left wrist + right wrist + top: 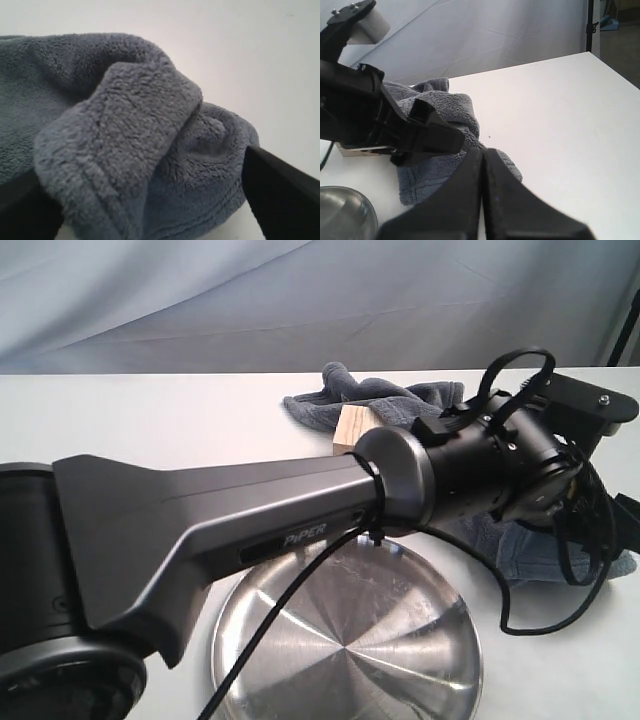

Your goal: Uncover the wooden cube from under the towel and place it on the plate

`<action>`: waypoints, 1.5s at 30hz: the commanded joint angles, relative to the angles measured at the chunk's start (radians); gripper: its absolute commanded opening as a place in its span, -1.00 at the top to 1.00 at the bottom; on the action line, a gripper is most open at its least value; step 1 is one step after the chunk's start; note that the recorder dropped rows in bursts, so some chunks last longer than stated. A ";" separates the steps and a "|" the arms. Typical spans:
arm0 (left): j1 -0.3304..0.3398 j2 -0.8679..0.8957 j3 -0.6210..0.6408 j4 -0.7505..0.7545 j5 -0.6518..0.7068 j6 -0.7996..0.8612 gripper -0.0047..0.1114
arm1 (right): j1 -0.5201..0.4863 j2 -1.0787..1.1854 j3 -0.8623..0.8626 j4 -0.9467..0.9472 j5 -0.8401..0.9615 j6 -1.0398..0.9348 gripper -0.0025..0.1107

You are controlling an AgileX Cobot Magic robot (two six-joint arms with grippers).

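Releasing towel (125,140): our left pincer (140,192) opens around its fold, baring the wooden cube (358,428).
Right pincer (482,152): closed, empty, idle.

On the worktop (150,410) the plate (400,660) lies nearest the front. The cube (352,428) stands behind it, and the towel (400,398) is bunched just behind and to the right of the cube, then runs forward past the plate's right side. The left arm (250,510) reaches from the front left across the gap between plate and cube, over the plate's rear rim, and ends above the towel's right part, where a raised fold of the towel sits between the left fingers (280,195).
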 commanded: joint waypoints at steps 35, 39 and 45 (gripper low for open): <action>0.258 -0.085 -0.008 0.077 0.077 -0.376 -0.53 | 0.000 -0.006 0.003 0.005 0.012 0.004 0.90; 0.256 -0.056 -0.008 0.077 0.037 -0.374 -0.53 | 0.000 -0.006 0.003 0.005 0.012 0.004 0.90; 0.255 -0.006 -0.008 0.071 0.009 -0.374 -0.53 | 0.000 -0.006 0.003 0.005 0.012 0.004 0.90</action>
